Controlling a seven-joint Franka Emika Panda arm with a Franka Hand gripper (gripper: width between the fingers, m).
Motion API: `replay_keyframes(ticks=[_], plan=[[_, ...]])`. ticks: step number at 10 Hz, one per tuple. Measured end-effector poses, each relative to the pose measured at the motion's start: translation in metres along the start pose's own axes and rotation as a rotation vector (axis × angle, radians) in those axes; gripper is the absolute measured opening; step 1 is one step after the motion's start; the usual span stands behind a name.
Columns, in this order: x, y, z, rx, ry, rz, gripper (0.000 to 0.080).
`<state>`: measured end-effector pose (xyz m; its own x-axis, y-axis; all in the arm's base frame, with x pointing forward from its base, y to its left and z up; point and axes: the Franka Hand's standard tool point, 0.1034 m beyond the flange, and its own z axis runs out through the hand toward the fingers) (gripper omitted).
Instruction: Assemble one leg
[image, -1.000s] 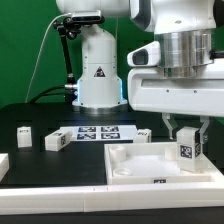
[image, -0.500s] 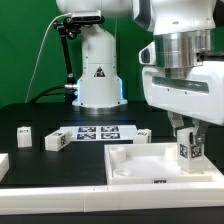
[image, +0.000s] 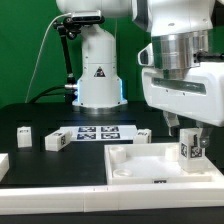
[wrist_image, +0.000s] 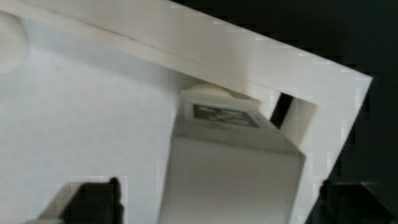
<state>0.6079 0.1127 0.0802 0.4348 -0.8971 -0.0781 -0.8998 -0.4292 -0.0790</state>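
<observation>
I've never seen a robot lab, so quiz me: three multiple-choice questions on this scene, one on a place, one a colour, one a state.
1. In the exterior view, the leg at the gripper is: A far left; B centre; C right, over the white tray part.
2. The table is: A black; B green; C white.
3. That leg is: A lying flat; B upright; C tipped far over.
Answers: C, it sits between the fingers above the tray's right end; A, the bare surface is black; B, it stands taller than wide.
</observation>
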Motion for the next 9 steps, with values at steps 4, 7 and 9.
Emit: replay_keyframes(ticks=[4,7,9], plan=[[-0.006,-0.002,0.001,-0.005,0.004,-0.483,0.0647],[-0.014,-0.004,0.004,-0.043,0.036,-0.854,0.0649],[-0.013,-0.003,0.006,-0.06,0.04,-1.068,0.0649]])
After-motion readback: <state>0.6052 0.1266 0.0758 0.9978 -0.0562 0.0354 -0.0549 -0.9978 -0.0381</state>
